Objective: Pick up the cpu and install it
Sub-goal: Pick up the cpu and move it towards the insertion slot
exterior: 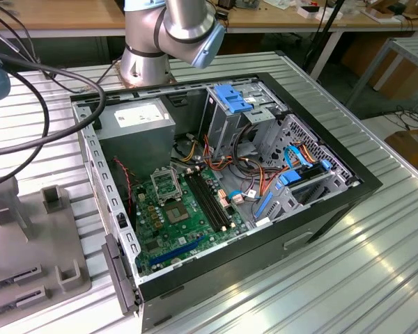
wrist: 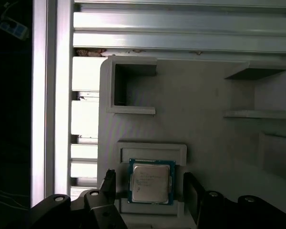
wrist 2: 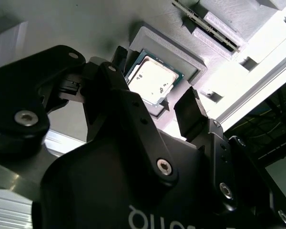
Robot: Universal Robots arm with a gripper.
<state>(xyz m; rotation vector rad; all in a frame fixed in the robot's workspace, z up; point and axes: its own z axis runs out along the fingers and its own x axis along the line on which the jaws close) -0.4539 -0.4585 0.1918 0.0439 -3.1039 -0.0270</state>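
Note:
The cpu (wrist: 151, 182) is a small square chip with a dull grey metal top and a green rim. It lies flat in a raised pale nest (wrist: 152, 148) on a grey fixture plate (wrist: 190, 95). My gripper (wrist: 151, 188) is open, with one black finger on each side of the chip and a small gap on both sides. In the second wrist view the cpu (wrist 2: 152, 81) sits between the same spread fingers of the gripper (wrist 2: 155, 86). In the exterior view the green motherboard (exterior: 188, 223) lies inside the open computer case, with its metal socket frame (exterior: 168, 184) near the middle.
The black computer case (exterior: 362, 184) stands open on a ribbed aluminium table (exterior: 348, 278), with drive cages, cables and long black memory slots (exterior: 209, 202) inside. A grey fixture block (exterior: 56, 229) sits at the exterior view's left. The arm's base (exterior: 150, 56) stands behind the case.

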